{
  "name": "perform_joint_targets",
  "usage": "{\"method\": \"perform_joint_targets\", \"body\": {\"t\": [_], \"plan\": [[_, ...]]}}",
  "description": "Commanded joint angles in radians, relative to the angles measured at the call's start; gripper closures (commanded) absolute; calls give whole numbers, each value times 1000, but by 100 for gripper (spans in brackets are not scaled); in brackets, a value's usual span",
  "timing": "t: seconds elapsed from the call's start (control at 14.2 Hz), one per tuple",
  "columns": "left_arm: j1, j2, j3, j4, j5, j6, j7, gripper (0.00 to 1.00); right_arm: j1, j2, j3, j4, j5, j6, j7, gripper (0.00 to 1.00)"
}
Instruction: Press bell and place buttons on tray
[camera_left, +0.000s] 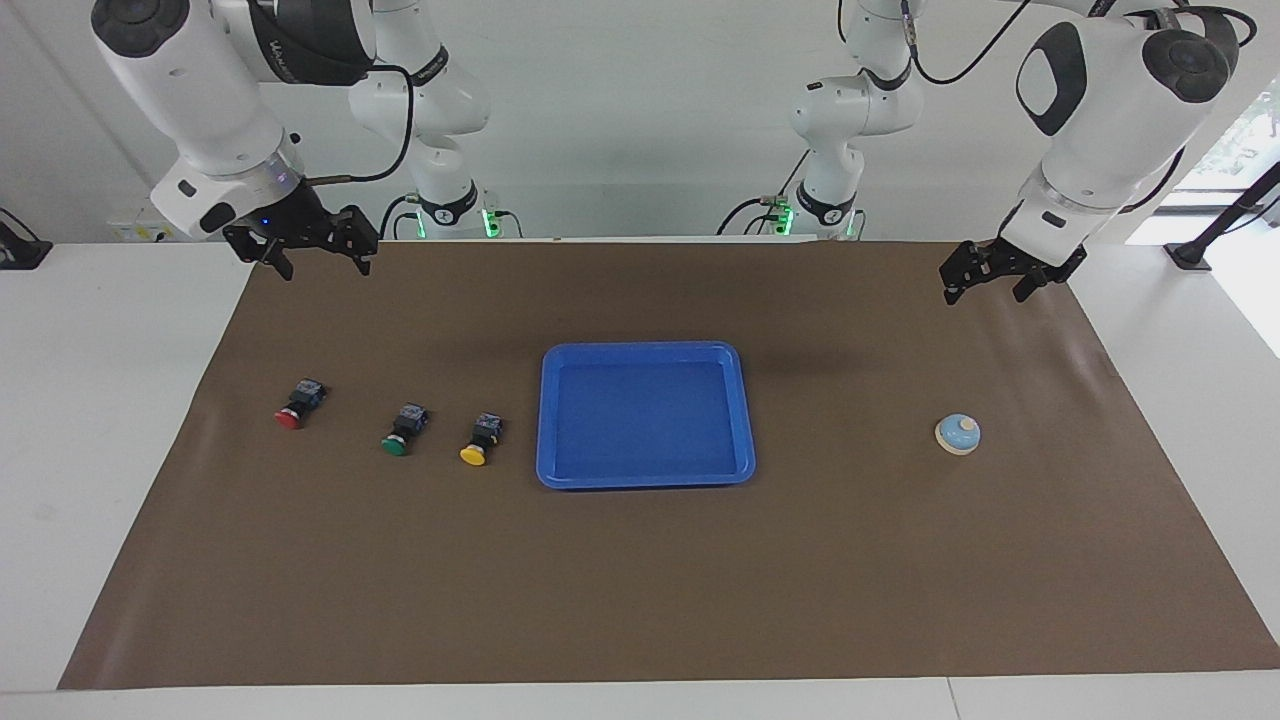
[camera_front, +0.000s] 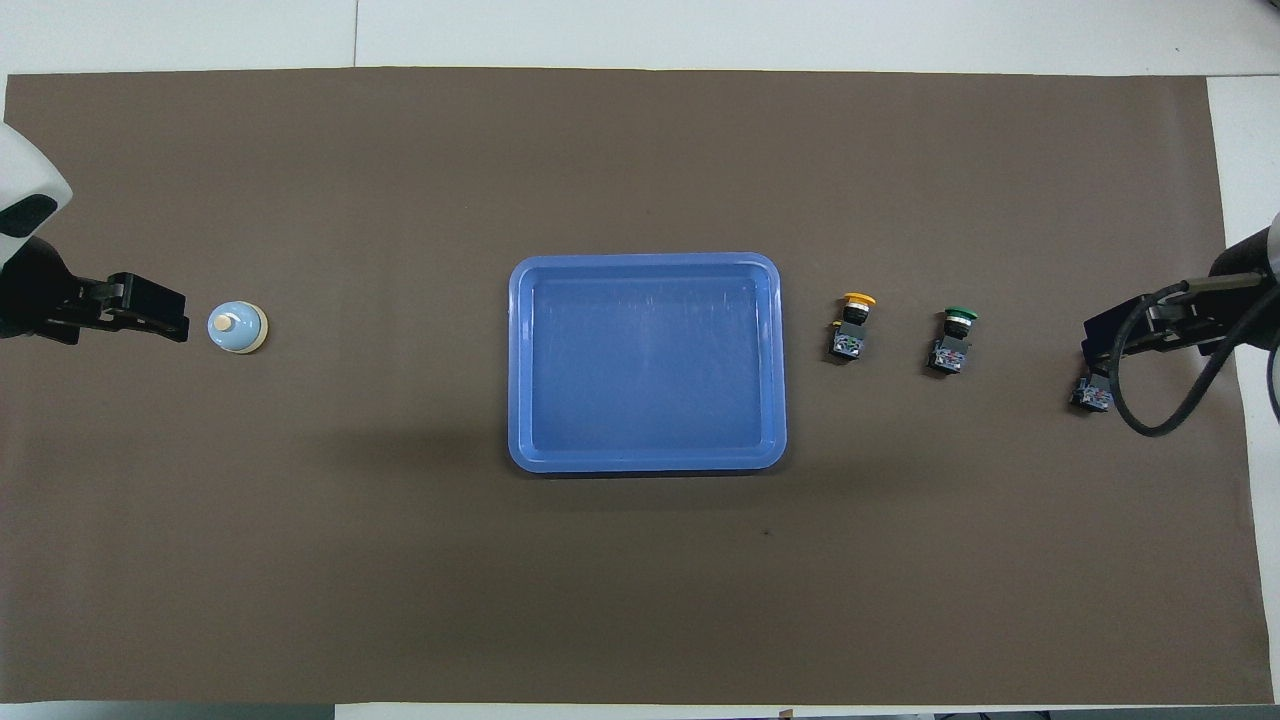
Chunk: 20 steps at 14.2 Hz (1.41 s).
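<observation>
Bell (camera_left: 958, 434) unpressed; red (camera_left: 290, 417), green (camera_left: 396, 443) and yellow buttons (camera_left: 474, 453) lined beside the empty tray (camera_left: 645, 350). Left gripper (camera_left: 984, 276) and right gripper (camera_left: 316, 252) raised, jaws open, holding nothing.

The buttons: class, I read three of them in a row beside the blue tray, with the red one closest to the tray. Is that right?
Not quite. The three buttons do sit in a row beside the tray, but the yellow button is closest to it; the red button is the one farthest from it, with the green button between. The facing view shows this.

one high camera faces the robots, one overhead; both share the tray (camera_left: 646, 475).
</observation>
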Motion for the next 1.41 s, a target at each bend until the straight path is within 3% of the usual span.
{"method": "perform_joint_targets", "body": {"t": [0.0,1.34], "plan": [[-13,-4,13,7,5,-2,-2,0,-11,-11,9,-7,5,-9,-21,0],[-13,-4,13,7,3,12,-3,0,-9,-11,12,-6,5,-2,-23,0]]}}
